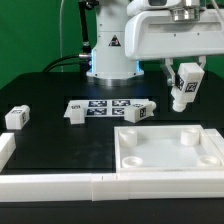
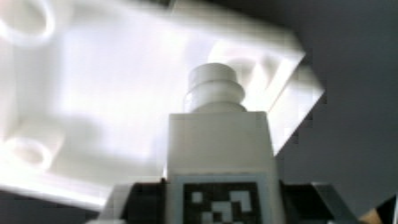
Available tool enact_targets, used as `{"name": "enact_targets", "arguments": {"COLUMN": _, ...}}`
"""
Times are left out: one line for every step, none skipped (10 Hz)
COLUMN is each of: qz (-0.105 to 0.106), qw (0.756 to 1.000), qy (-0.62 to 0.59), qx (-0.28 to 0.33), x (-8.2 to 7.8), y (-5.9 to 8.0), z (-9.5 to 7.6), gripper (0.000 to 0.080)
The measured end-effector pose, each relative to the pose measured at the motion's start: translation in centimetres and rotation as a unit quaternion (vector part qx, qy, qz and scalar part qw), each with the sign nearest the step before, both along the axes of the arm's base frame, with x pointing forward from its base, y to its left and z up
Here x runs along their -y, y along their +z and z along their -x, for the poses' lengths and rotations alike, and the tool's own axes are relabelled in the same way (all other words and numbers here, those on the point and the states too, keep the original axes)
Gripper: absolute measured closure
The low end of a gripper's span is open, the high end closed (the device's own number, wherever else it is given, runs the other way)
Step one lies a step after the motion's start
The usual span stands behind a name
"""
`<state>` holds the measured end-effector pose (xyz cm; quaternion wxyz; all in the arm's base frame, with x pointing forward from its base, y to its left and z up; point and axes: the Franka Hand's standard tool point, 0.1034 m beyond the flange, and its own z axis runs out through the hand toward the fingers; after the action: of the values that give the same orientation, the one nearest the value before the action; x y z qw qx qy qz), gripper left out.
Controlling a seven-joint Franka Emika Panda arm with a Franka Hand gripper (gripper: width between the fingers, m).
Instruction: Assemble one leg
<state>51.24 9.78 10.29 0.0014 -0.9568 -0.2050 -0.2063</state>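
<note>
My gripper (image 1: 183,84) is shut on a leg (image 1: 185,87), a small white block with a black-and-white tag, and holds it tilted in the air above the far right corner of the large white square panel (image 1: 167,150). In the wrist view the held leg (image 2: 221,130) points its round peg at the panel (image 2: 107,90), near a corner hole (image 2: 270,68). Three other legs lie on the table: one at the exterior view's left (image 1: 16,117), one beside the marker board (image 1: 75,111), one at the board's right end (image 1: 141,112).
The marker board (image 1: 108,106) lies flat behind the panel. A white rail (image 1: 50,184) runs along the near table edge, with a raised end piece (image 1: 5,148) at the exterior view's left. The robot base (image 1: 108,50) stands at the back.
</note>
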Motion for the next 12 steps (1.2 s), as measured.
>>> {"name": "enact_targets", "arguments": {"qz": 0.009, "qw": 1.0, "qy": 0.012, "qx": -0.002, "x": 0.5, "y": -0.2, "z": -1.3, "gripper": 0.0511}}
{"name": "enact_targets", "arguments": {"qz": 0.008, "qw": 1.0, "qy": 0.013, "qx": 0.001, "x": 0.2, "y": 0.0, "z": -1.4, "gripper": 0.0511}}
{"name": "enact_targets", "arguments": {"qz": 0.009, "qw": 1.0, "qy": 0.014, "qx": -0.001, "x": 0.3, "y": -0.2, "z": -1.2, "gripper": 0.0511}}
{"name": "enact_targets", "arguments": {"qz": 0.009, "qw": 1.0, "qy": 0.014, "qx": -0.001, "x": 0.3, "y": -0.2, "z": -1.2, "gripper": 0.0511}}
{"name": "enact_targets", "arguments": {"qz": 0.009, "qw": 1.0, "qy": 0.014, "qx": -0.004, "x": 0.3, "y": -0.3, "z": -1.3, "gripper": 0.0511}}
{"name": "enact_targets", "arguments": {"qz": 0.011, "qw": 1.0, "qy": 0.014, "qx": -0.011, "x": 0.2, "y": -0.7, "z": -1.9, "gripper": 0.0511}}
{"name": "enact_targets", "arguments": {"qz": 0.013, "qw": 0.999, "qy": 0.018, "qx": -0.023, "x": -0.5, "y": -0.9, "z": -3.2, "gripper": 0.0511}}
{"name": "enact_targets", "arguments": {"qz": 0.011, "qw": 0.999, "qy": 0.024, "qx": -0.023, "x": -1.7, "y": -0.9, "z": -5.1, "gripper": 0.0511}}
{"name": "enact_targets", "arguments": {"qz": 0.009, "qw": 0.999, "qy": 0.029, "qx": -0.023, "x": -2.8, "y": -1.0, "z": -7.0, "gripper": 0.0511}}
{"name": "enact_targets", "arguments": {"qz": 0.009, "qw": 0.999, "qy": 0.034, "qx": -0.017, "x": -3.3, "y": -0.8, "z": -8.8, "gripper": 0.0511}}
{"name": "enact_targets", "arguments": {"qz": 0.008, "qw": 0.999, "qy": 0.038, "qx": -0.007, "x": -3.6, "y": -0.7, "z": -10.6, "gripper": 0.0511}}
{"name": "enact_targets", "arguments": {"qz": 0.006, "qw": 0.999, "qy": 0.039, "qx": 0.004, "x": -3.6, "y": -0.6, "z": -10.7, "gripper": 0.0511}}
